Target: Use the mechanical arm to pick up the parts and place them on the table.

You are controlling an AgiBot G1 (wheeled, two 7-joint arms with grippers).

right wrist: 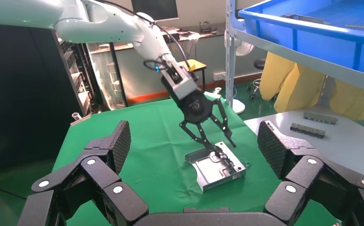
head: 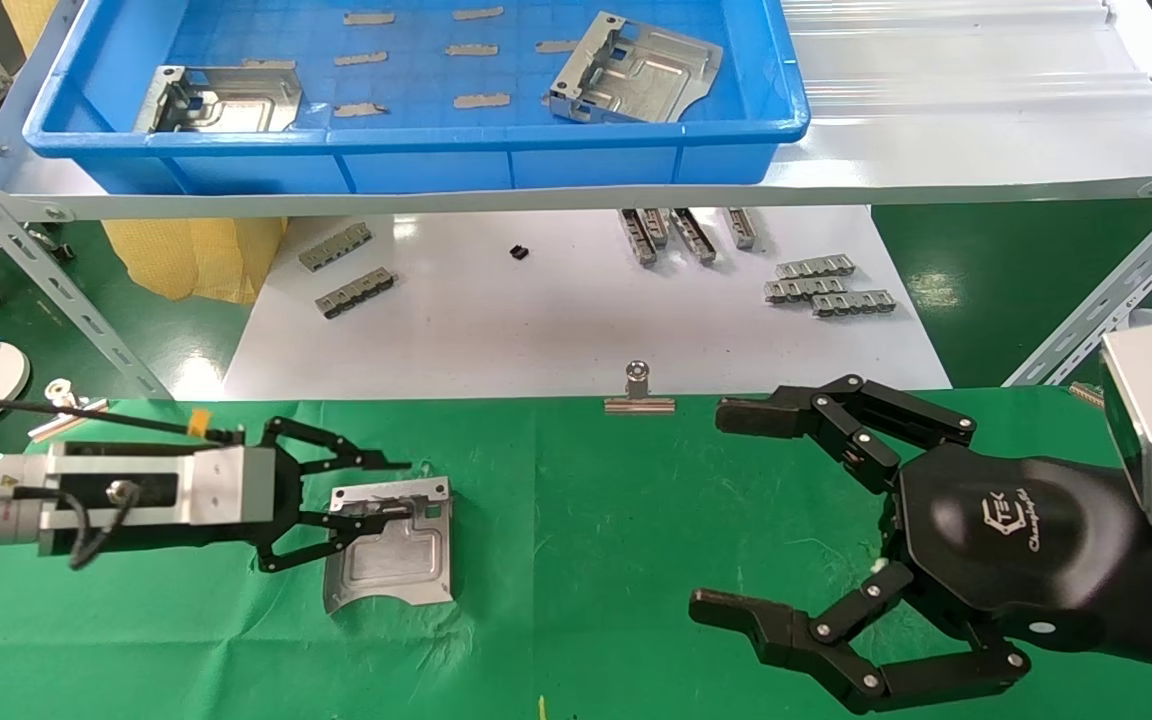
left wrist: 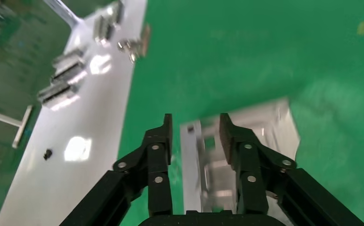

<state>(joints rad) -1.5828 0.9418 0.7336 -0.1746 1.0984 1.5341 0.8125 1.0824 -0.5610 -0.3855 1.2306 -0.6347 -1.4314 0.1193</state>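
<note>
One silvery sheet-metal part point(head: 391, 545) lies flat on the green table point(head: 596, 520) at front left. It also shows in the left wrist view point(left wrist: 264, 122) and the right wrist view point(right wrist: 215, 169). My left gripper point(head: 406, 487) is open; its fingers are in the air above the part's far flange, clear of it. It is also seen from the right wrist point(right wrist: 224, 148). Two more parts point(head: 221, 100) point(head: 636, 70) lie in the blue bin point(head: 416, 140) on the shelf. My right gripper point(head: 714, 510) hangs wide open and empty over the table at front right point(right wrist: 194, 132).
A silver binder clip point(head: 639, 392) grips the cloth's far edge. Behind it a white sheet point(head: 556, 320) carries several small grey toothed strips point(head: 826, 290). Slanted white shelf braces point(head: 1106, 300) stand at both sides.
</note>
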